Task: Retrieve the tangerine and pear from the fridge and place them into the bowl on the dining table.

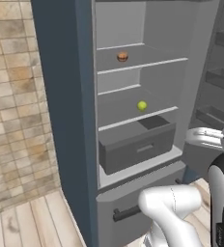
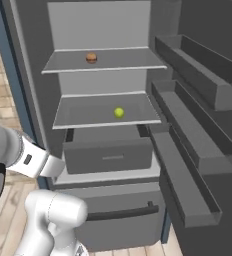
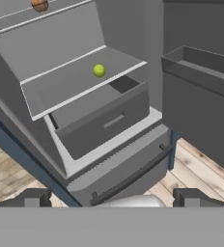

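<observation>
**Q:** Where do the fruits sit?

**A:** Both are inside the open fridge [image 1: 65,96]. The tangerine [image 1: 122,57] rests on the upper shelf [image 1: 147,61], left of centre and about midway between front and back. The pear [image 1: 142,105] lies on the lower shelf [image 1: 133,116], near the front edge and right of centre. Below that shelf a grey drawer [image 1: 135,147] stands pulled partway out.

**Q:** And the hand?

**A:** The hand [image 3: 112,200] hangs well apart from both fruits, out in front of the fridge and above the lower shelf's level, with its view angled down. Its two fingertips [image 3: 34,198] stand spread as wide as they go, with nothing between them.

**Q:** How far along is the job?

**A:** By my reading, barely begun. The door is open, which is the one step that looks done. Neither fruit has been picked up, and the bowl and table lie somewhere outside these views.

**Q:** What is left?

**A:** Nearly all of it: reach in for one fruit, carry it to the bowl, then return for the second. The pear looks the easier first reach, being lower and nearer the shelf's edge.
</observation>
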